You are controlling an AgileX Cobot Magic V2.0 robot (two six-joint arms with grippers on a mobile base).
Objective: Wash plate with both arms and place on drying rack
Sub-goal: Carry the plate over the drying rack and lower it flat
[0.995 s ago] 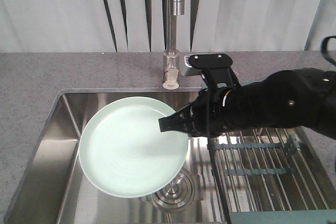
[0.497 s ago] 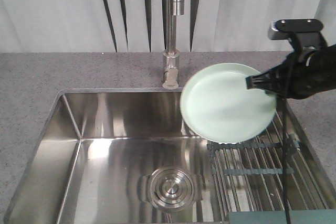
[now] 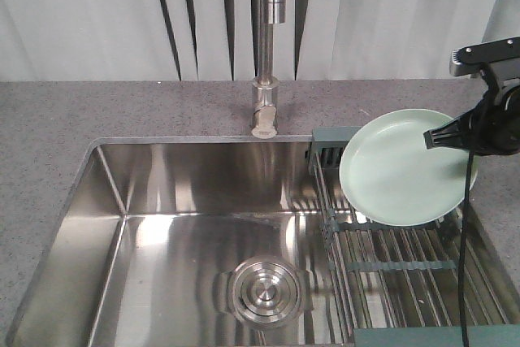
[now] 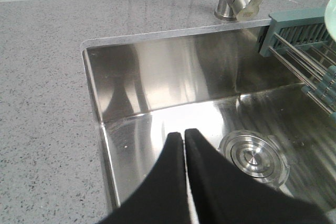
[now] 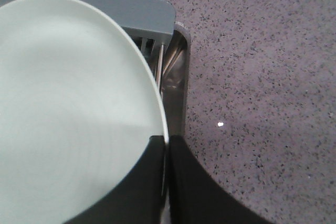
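Observation:
The pale mint-green plate (image 3: 402, 168) hangs tilted over the far end of the drying rack (image 3: 398, 266), which lies across the right side of the sink. My right gripper (image 3: 431, 140) is shut on the plate's right rim; in the right wrist view the two black fingers (image 5: 167, 145) pinch the rim of the plate (image 5: 68, 108), with the rack's grey-green end bar (image 5: 131, 11) behind it. My left gripper (image 4: 184, 135) is shut and empty, over the sink's left part; it does not show in the front view. A sliver of the plate (image 4: 332, 11) shows at the left wrist view's right edge.
The steel sink (image 3: 162, 241) has a round drain (image 3: 264, 290) in its floor. The tap (image 3: 266, 54) stands at the back rim. Speckled grey counter (image 3: 49, 144) surrounds the sink and runs right of the rack (image 5: 252, 77). A teal object (image 3: 431, 337) lies at the rack's near end.
My right arm has carried the plate from the left half of the sink, to the right, to above the far end of the drying rack.

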